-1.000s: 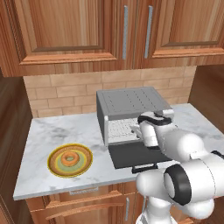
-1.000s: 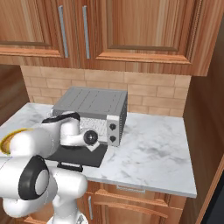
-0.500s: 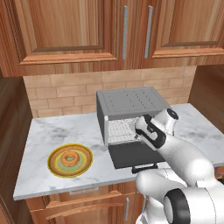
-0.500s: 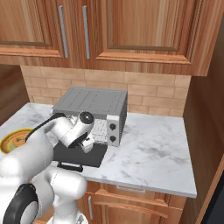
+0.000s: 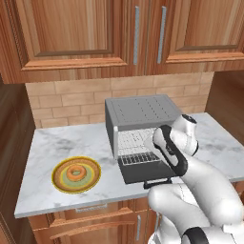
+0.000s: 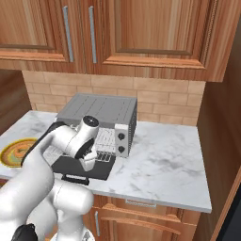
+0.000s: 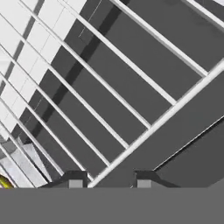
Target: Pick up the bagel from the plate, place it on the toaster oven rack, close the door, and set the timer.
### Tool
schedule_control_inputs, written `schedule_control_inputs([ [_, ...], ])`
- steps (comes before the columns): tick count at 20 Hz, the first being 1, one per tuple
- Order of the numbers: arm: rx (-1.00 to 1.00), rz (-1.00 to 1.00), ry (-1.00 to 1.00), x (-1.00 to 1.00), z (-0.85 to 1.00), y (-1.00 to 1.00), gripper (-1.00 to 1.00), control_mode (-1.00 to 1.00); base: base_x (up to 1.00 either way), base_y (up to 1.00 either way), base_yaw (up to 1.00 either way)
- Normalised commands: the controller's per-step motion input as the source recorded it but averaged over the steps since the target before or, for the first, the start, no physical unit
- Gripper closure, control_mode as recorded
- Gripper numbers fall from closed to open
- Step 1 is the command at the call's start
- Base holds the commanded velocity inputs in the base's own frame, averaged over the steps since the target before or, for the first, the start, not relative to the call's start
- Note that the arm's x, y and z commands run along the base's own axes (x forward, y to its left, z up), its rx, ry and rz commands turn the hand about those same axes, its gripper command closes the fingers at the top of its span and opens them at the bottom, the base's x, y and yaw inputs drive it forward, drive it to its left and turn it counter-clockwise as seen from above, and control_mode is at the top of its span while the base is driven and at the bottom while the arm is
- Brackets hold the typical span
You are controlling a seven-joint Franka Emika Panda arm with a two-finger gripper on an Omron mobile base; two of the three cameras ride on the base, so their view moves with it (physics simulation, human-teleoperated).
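Currently, the small golden-brown ring-shaped bagel lies centred on the round yellow-rimmed plate on the marble worktop, well apart from the arm. It looks light and soft — probably best pinched gently across its ring. The end effector is clenched on the silver wire toaster oven rack's front edge above the lowered dark grey door. Since a second ago, the wrist has drawn back from the oven.

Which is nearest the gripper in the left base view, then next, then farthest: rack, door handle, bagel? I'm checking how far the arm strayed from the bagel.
1. The toaster oven rack, right at the gripper, partly out of the oven.
2. The door's handle, below, at the open door's front edge.
3. The bagel, far left on the plate.
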Motion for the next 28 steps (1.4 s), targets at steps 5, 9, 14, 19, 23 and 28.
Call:
schedule_control_inputs([
  [5,-0.04,0.00,-0.13,-0.63,0.93,0.49,-1.00,-1.00,0.00,0.00,0.00],
  [9,-0.12,0.01,-0.05,-0.41,0.89,0.91,-1.00,-1.00,0.00,0.00,0.00],
  [14,-0.16,0.00,0.00,-0.21,0.52,1.00,-1.00,-1.00,0.00,0.00,0.00],
  [19,-0.16,0.00,0.07,0.01,0.24,1.00,-1.00,-1.00,0.00,0.00,0.00],
  [23,-0.17,0.00,0.13,0.16,0.00,0.94,-1.00,-1.00,0.00,0.00,0.00],
  [28,-0.07,0.00,0.08,0.19,-0.03,0.64,-1.00,-1.00,0.00,0.00,0.00],
])
